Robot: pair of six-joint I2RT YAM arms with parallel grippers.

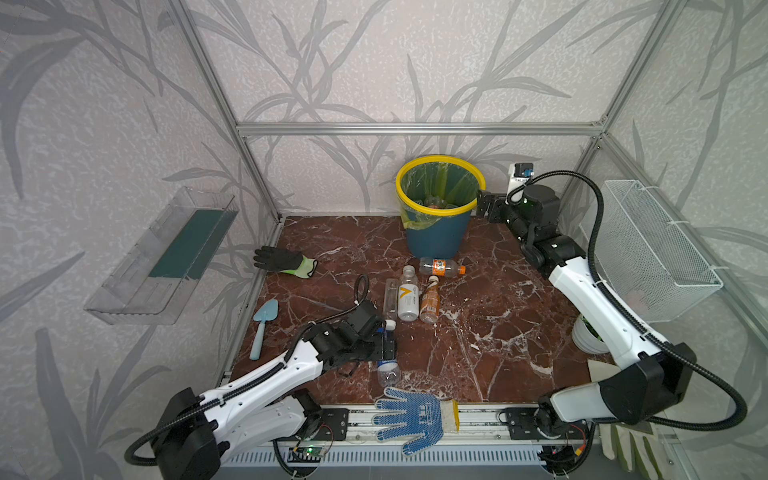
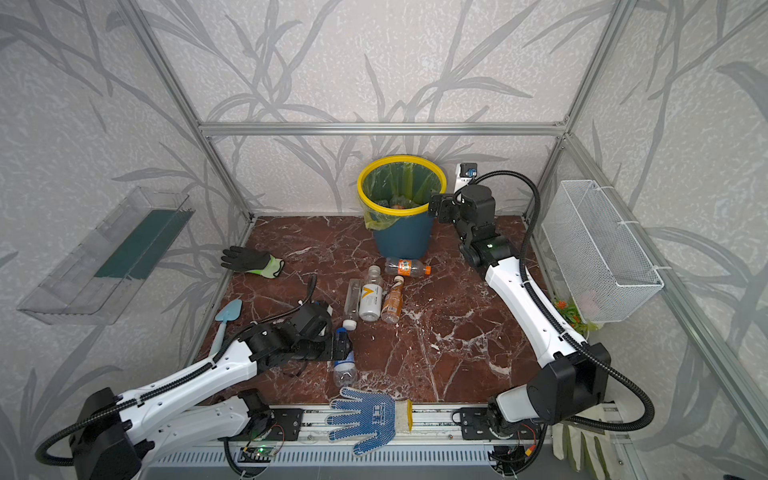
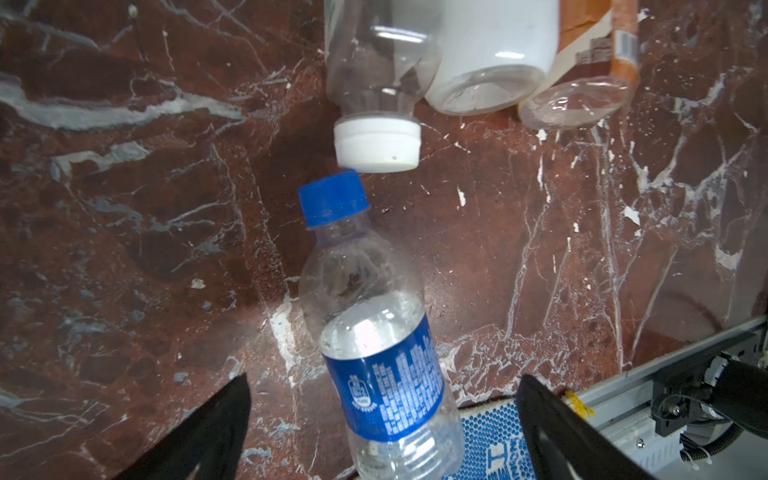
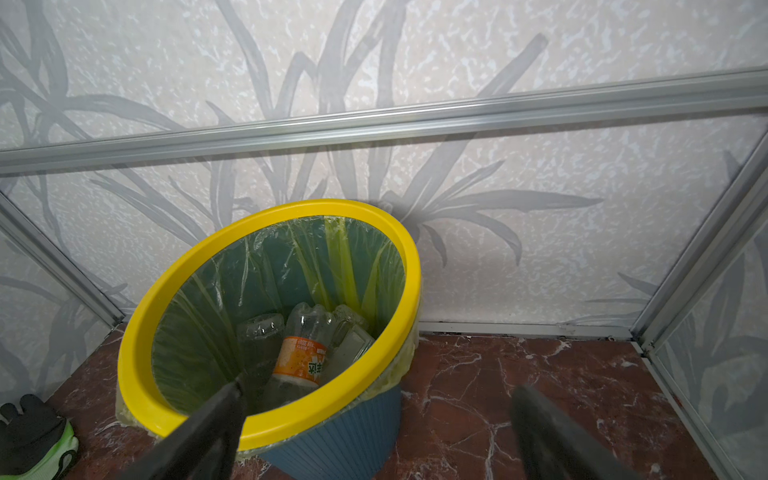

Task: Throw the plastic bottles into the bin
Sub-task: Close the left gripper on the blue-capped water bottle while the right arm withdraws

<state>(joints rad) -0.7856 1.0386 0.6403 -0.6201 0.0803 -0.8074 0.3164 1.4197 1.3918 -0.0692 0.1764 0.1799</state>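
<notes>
Plastic bottles [image 1: 407, 297] lie on the worktop [image 1: 490, 332] near the bin [image 1: 432, 241]; several more sit inside it. The left fingers [image 3: 216, 428], spread wide and empty, straddle a blue-capped bottle [image 3: 374, 332]. Judged best: drop squarely over its middle before closing. The left arm [image 1: 266, 374] reaches low, wrist pitched down. The right fingers [image 4: 208, 428], also wide, hang just beside the bin, right arm [image 1: 582, 286] outstretched.

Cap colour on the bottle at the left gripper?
Blue cap, matching the blue label on the clear bottle. Shows best in the left wrist view.

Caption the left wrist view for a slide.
Open left gripper flanks a blue-capped bottle lying on the marble table.
</notes>
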